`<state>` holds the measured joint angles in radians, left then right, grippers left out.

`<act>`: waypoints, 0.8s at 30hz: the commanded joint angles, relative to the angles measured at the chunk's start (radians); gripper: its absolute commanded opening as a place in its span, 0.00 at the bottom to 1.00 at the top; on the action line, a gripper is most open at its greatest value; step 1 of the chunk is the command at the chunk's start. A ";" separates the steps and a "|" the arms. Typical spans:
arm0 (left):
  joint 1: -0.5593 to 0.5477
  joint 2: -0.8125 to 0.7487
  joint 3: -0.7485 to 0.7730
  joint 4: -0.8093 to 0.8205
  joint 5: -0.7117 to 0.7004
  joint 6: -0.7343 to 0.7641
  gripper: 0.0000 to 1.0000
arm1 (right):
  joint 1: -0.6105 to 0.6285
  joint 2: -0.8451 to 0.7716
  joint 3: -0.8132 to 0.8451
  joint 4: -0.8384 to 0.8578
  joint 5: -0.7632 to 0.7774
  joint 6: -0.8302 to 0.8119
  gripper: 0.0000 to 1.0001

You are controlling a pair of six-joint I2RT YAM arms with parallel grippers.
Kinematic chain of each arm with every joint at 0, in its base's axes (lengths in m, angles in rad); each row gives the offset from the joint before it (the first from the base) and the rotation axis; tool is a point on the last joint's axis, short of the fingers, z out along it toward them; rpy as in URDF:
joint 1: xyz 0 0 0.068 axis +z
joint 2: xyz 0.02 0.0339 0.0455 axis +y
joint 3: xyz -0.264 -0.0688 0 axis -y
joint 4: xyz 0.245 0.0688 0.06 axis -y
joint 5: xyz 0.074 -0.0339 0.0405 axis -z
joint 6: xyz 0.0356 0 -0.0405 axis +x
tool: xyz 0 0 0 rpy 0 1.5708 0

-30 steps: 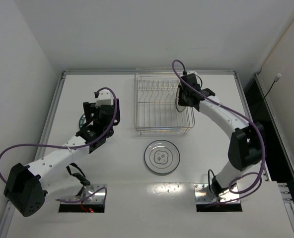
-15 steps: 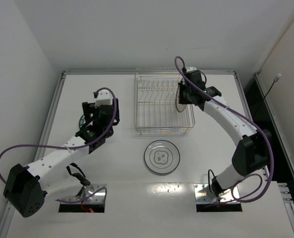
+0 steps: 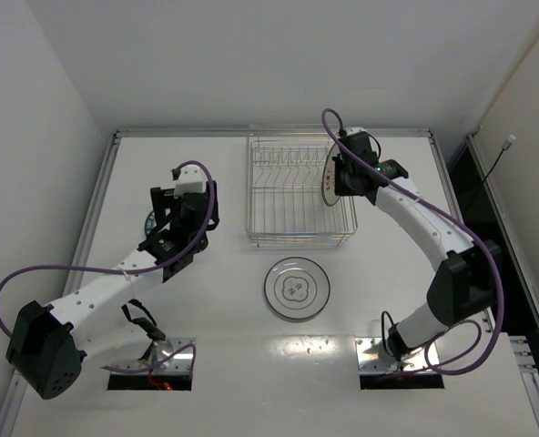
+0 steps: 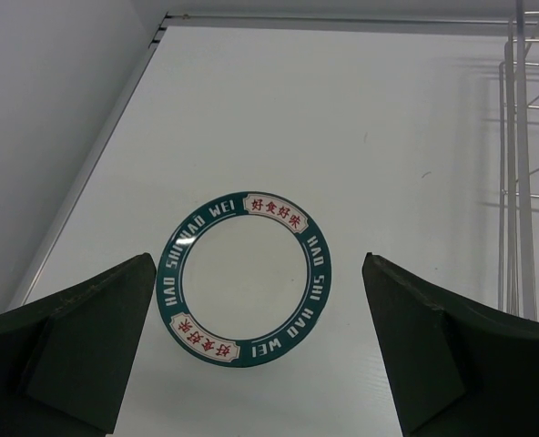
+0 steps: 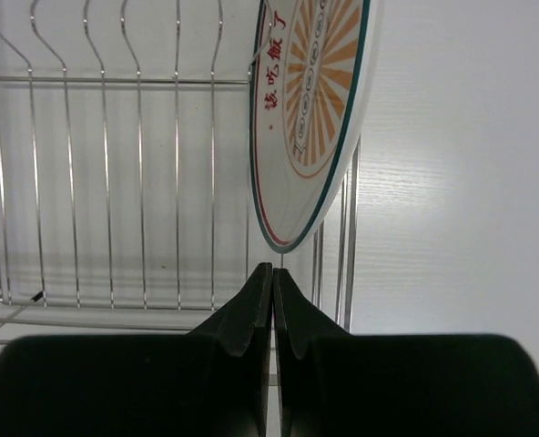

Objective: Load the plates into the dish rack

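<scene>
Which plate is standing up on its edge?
The white plate with orange rays, standing at the right end of the silver wire dish rack. The green-rimmed plate and the pale grey plate both lie flat on the table.

Green-rim plate (image 4: 244, 278), ahead btwn left fingers (image 4: 69, 355): "HAO SHI HAO WEI" in white, twice round rim, plus red 好食好味 in two white panels. Orange-ray plate (image 5: 310, 109), just past right fingers (image 5: 251, 314): red Chinese chars, 吃 legible.

overhead view looks down; close wrist views share the dish rack (image 3: 299, 240)
</scene>
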<state>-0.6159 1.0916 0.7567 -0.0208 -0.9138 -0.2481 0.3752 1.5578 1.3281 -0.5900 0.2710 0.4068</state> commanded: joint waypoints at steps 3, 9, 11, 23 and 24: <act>-0.007 -0.032 0.041 0.025 -0.019 0.001 0.97 | 0.002 0.051 0.085 -0.024 0.069 -0.002 0.00; -0.007 -0.032 0.041 0.025 -0.019 0.001 0.97 | -0.007 0.111 0.140 -0.033 0.103 -0.011 0.00; -0.007 -0.032 0.041 0.025 -0.019 0.001 0.97 | -0.007 0.140 0.157 -0.045 0.103 -0.011 0.00; -0.007 -0.021 0.041 0.035 -0.010 0.001 0.97 | 0.014 0.061 0.217 -0.010 0.025 -0.078 0.03; -0.007 -0.021 0.041 0.035 -0.010 0.001 0.97 | 0.014 0.048 0.217 -0.030 0.014 -0.079 0.04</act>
<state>-0.6159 1.0889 0.7567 -0.0200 -0.9134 -0.2481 0.3767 1.7031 1.5139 -0.6476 0.3279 0.3634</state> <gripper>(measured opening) 0.966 0.036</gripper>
